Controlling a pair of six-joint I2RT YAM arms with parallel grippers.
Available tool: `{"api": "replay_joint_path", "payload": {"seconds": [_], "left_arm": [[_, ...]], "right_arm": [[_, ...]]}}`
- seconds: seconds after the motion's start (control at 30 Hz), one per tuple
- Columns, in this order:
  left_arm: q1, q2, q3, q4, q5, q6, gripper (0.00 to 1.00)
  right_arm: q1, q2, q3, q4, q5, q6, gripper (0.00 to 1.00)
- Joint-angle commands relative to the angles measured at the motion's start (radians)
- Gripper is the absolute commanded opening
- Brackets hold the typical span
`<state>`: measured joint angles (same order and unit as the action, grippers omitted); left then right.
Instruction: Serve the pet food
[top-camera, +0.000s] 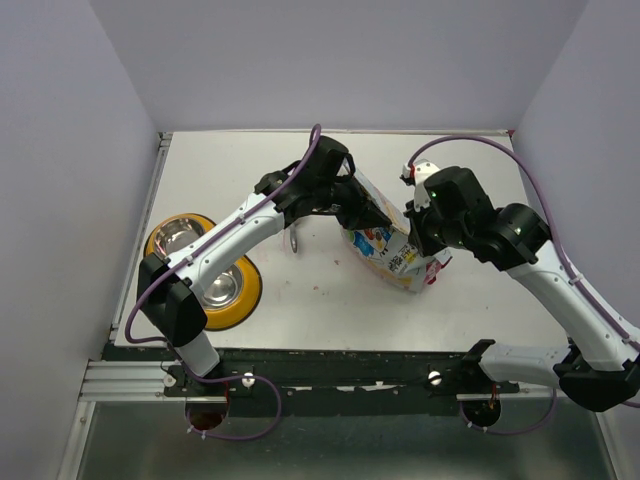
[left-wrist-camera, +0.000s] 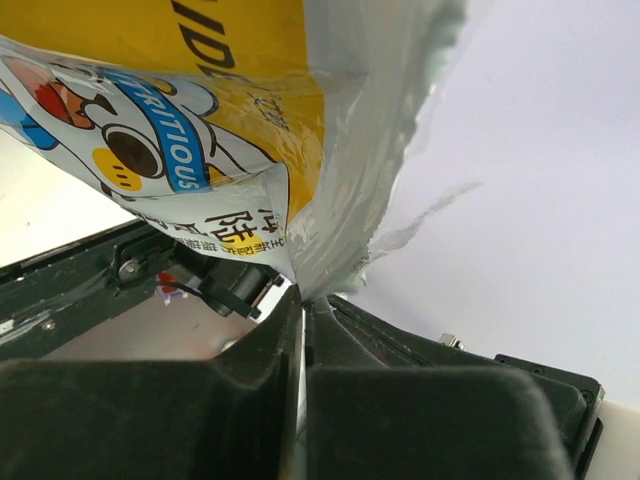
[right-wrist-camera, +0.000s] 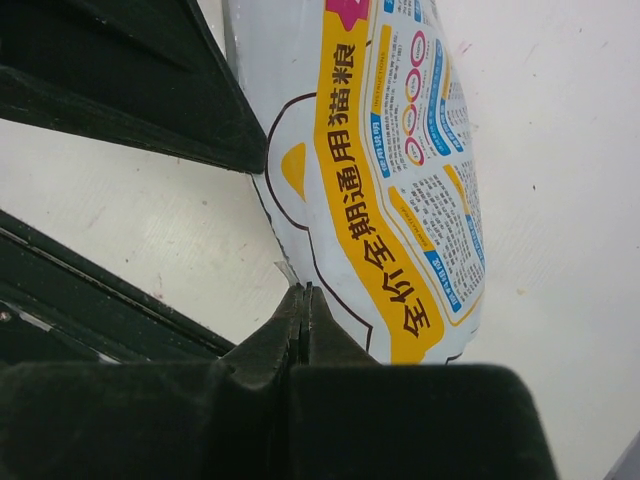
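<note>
Closest to each wrist lens is that arm's own tool, pressed shut on bag film. Findings follow from the left of the overhead view.

Feeder (top-camera: 250, 292): sits at the left edge of the tabletop (top-camera: 320, 310), well apart from the bag. Both steel bowls show bare metal, and no pet food is seen in either.

Scoop (top-camera: 293, 240): a small metal item lies just beside the left forearm, between feeder and bag. It is too small to identify with certainty. Neither tool touches it.

Left tool (left-wrist-camera: 303, 302): the jaws are closed to a slit, pinching the bag (left-wrist-camera: 200, 120) at a ragged, silver-lined edge. Overhead, it meets the bag close to the right tool.

Bag (top-camera: 385, 250): sits mid-tabletop, tilted, and is gripped from both sides. Whether it rests on the surface or hangs just clear cannot be told. No pet food is visible anywhere, so it is judged to be inside the bag.

Right tool (right-wrist-camera: 303, 298): the jaws are closed flat, with the bag's (right-wrist-camera: 400, 200) near edge nipped between them.

Progress: judged early. Both arms have the bag secured, apparently for opening or tipping, but whether its mouth is open cannot be confirmed. Outstanding steps are to reach the kibble, bring it across to the feeder, and fill a bowl.
</note>
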<state>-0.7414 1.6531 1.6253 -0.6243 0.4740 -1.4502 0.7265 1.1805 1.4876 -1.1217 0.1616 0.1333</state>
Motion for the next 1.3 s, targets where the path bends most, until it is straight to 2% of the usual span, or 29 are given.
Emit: {"api": "replay_joint_path", "payload": {"seconds": [0.0, 0.13, 0.2, 0.3, 0.43, 0.63, 0.73, 1.0, 1.27], "left_arm": [[0.002, -0.041, 0.004, 0.044, -0.004, 0.017, 0.31], [-0.006, -0.093, -0.041, 0.044, -0.051, 0.031, 0.56], [-0.009, -0.133, -0.094, 0.052, -0.066, 0.027, 0.61], [-0.009, -0.191, -0.2, 0.098, -0.081, -0.012, 0.64], [-0.018, -0.248, -0.289, 0.153, -0.103, -0.041, 0.61], [-0.041, -0.237, -0.292, 0.176, -0.107, -0.056, 0.41], [-0.056, -0.222, -0.289, 0.187, -0.11, -0.053, 0.41], [-0.073, -0.173, -0.277, 0.224, -0.086, -0.079, 0.49], [-0.09, -0.144, -0.291, 0.242, -0.06, -0.11, 0.41]], "right_arm": [[-0.002, -0.004, -0.027, -0.01, 0.013, 0.025, 0.01], [-0.002, -0.024, -0.046, 0.028, -0.033, 0.097, 0.01], [-0.002, -0.035, -0.059, 0.054, -0.077, 0.127, 0.01], [-0.001, -0.042, -0.078, 0.069, -0.106, 0.176, 0.01], [-0.004, -0.041, -0.086, 0.076, -0.118, 0.236, 0.01], [-0.004, -0.035, -0.095, 0.088, -0.131, 0.293, 0.01], [-0.004, -0.036, -0.087, 0.086, -0.129, 0.289, 0.01], [-0.004, -0.025, -0.069, 0.079, -0.112, 0.281, 0.01], [-0.004, -0.025, -0.062, 0.079, -0.106, 0.273, 0.01]]}}
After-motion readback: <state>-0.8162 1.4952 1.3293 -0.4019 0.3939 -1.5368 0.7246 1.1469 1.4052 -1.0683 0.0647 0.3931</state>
